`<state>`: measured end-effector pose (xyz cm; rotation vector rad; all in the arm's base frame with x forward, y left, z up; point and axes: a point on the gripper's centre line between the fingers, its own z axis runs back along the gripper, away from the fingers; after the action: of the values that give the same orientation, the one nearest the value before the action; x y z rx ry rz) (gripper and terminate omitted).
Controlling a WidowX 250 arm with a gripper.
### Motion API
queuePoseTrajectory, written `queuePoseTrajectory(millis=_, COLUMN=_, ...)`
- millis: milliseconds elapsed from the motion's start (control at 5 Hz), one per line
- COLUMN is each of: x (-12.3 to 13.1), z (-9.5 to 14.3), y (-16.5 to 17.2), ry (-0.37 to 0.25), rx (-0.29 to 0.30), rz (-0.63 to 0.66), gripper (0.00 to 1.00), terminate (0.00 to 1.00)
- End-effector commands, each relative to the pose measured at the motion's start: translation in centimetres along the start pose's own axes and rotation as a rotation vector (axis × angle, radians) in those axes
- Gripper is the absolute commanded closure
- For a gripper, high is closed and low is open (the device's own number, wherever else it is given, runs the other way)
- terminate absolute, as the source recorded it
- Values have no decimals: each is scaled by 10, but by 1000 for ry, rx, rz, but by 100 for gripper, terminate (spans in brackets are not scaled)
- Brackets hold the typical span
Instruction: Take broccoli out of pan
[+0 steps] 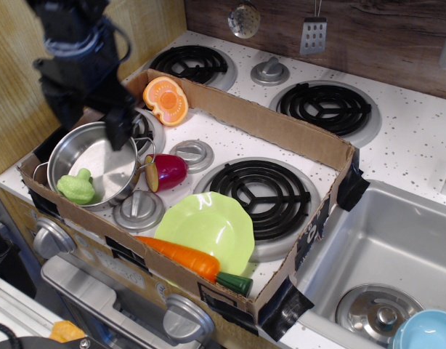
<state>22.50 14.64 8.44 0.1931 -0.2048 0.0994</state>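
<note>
Hovering above the steel pan at the counter's left edge, the gripper holds its jaws apart, upper body motion-blurred. The broccoli rests against the pan's front-left rim. A cardboard wall partly hides the carrot.

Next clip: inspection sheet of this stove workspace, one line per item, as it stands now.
Surface: toy stove top with coil burners; open cardboard tray on it.
Job's things: broccoli lies at the front of the pan, not gripped.
Clutter: green plate, carrot, red onion half, orange half, grey stove knobs.
Grippers: pincer open, raised over the pan's rear rim, fingers pointing down.
Cables: black cable loop on the arm.
Surroundings: sink at right holding a lid and blue bowl; spatula on the wooden back wall.
</note>
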Motion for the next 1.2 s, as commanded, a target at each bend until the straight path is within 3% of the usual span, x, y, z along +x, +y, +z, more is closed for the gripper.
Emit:
queuePoseTrajectory(millis=0, x=-10, z=-22, y=17, ry=-27, rx=-35, rz=-186, gripper=0, terminate=0)
queuePoseTrajectory(millis=400, x=-21, z=-33, y=16, ry=-10, rx=-62, rz=-173, gripper=0, terminate=0)
queuePoseTrajectory(millis=800, x=-20, z=-46, y=14, ry=-53, rx=-42, rz=-194, gripper=0, terminate=0)
queuePoseTrajectory(millis=1000, x=-6, z=-51, y=19, ry=-67, rx=-49, rz=-219, gripper=0, terminate=0)
